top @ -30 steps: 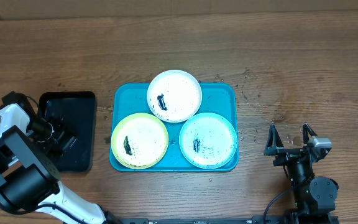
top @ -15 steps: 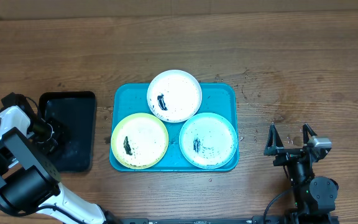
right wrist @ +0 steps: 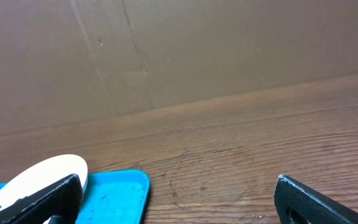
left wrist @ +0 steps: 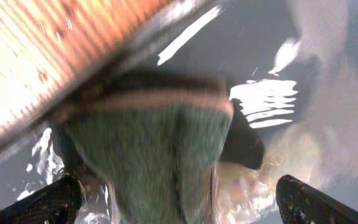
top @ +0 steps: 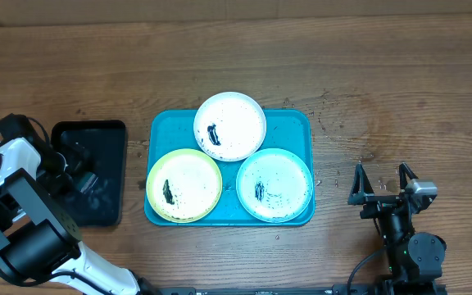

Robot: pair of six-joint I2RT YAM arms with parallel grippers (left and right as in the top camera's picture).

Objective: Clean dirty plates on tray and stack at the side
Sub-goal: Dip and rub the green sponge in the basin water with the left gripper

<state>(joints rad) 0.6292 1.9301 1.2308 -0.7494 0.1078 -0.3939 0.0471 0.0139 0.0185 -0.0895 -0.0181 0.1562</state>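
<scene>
Seeing L gripper [left wrist: 186, 200] low in black tray [top: 105, 135], fingers spread wide, green sponge [left wrist: 157, 155] between them, no clamp on it. Vs 1 s ago: noting L wrist nudged toward far side, wet glare in black tray shifted. No change elsewhere: white-rim plate [top: 229, 125], yellow-green plate [top: 183, 185], mint plate [top: 274, 184] bunched on turquoise tray [top: 289, 123], smears on all 3. Seeing R gripper [top: 381, 183] right of turquoise tray, fingers apart, holding nothing.

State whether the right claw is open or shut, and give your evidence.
Open. The right claw has its fingers wide apart, nothing between them, overhead and in its wrist view.
</scene>
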